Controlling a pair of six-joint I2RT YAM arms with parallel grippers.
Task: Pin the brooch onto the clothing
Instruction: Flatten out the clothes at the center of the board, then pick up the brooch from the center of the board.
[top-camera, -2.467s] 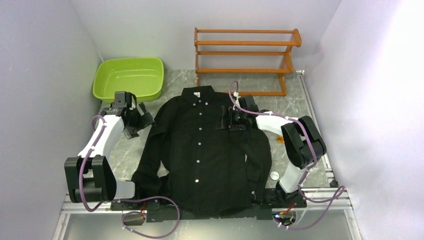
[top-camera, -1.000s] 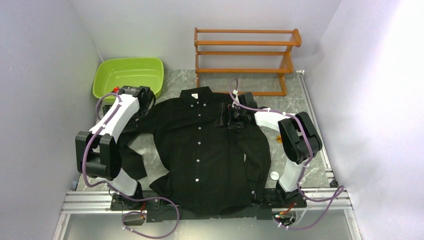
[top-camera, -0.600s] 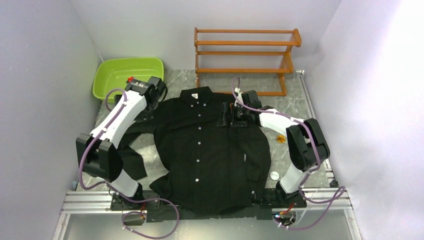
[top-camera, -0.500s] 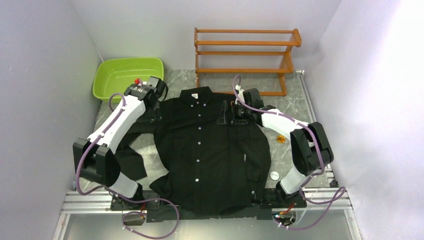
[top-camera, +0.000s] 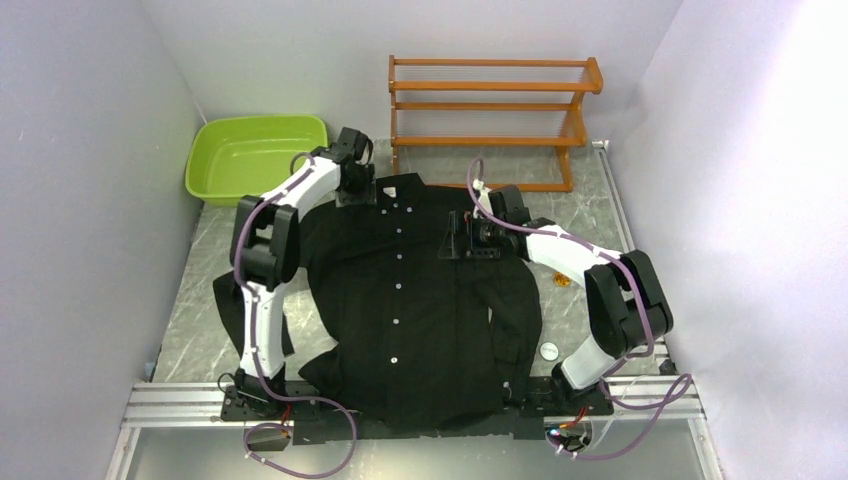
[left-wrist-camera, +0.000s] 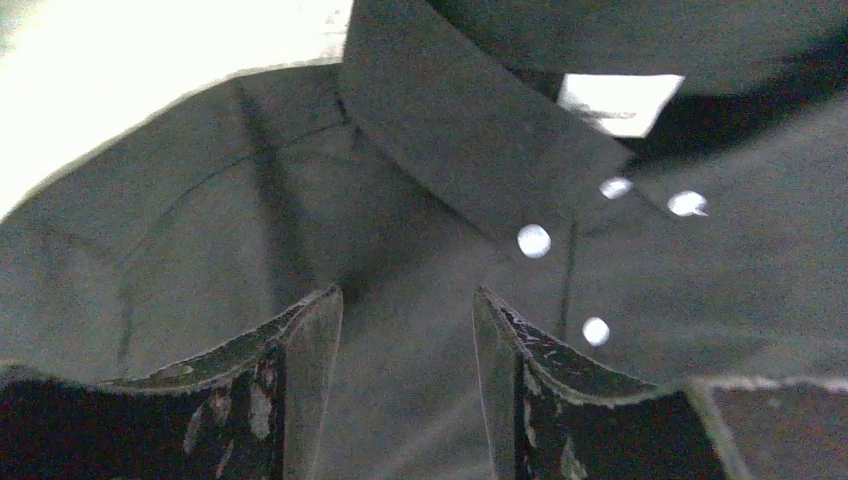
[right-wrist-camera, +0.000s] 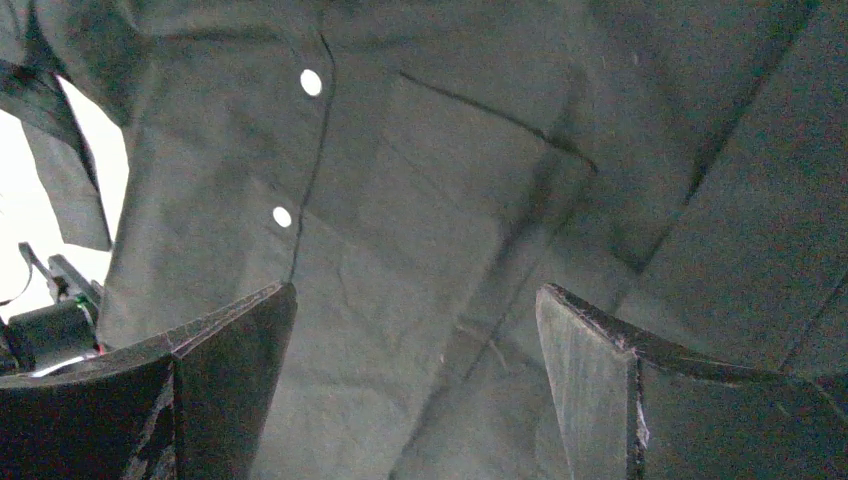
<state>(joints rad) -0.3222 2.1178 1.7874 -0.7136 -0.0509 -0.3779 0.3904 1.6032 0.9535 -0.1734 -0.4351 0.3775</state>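
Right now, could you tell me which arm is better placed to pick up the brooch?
The right. The brooch lies on the table beside the right arm, and the right gripper is open; the left gripper is across the shirt by the collar.

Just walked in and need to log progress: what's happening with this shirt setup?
Two robot arms are working over a black shirt spread flat on the table. The left gripper is open just below the collar, and the right gripper hovers wide open over the chest; neither holds anything. The small orange brooch lies on the table to the right of the shirt, not yet picked up or pinned.
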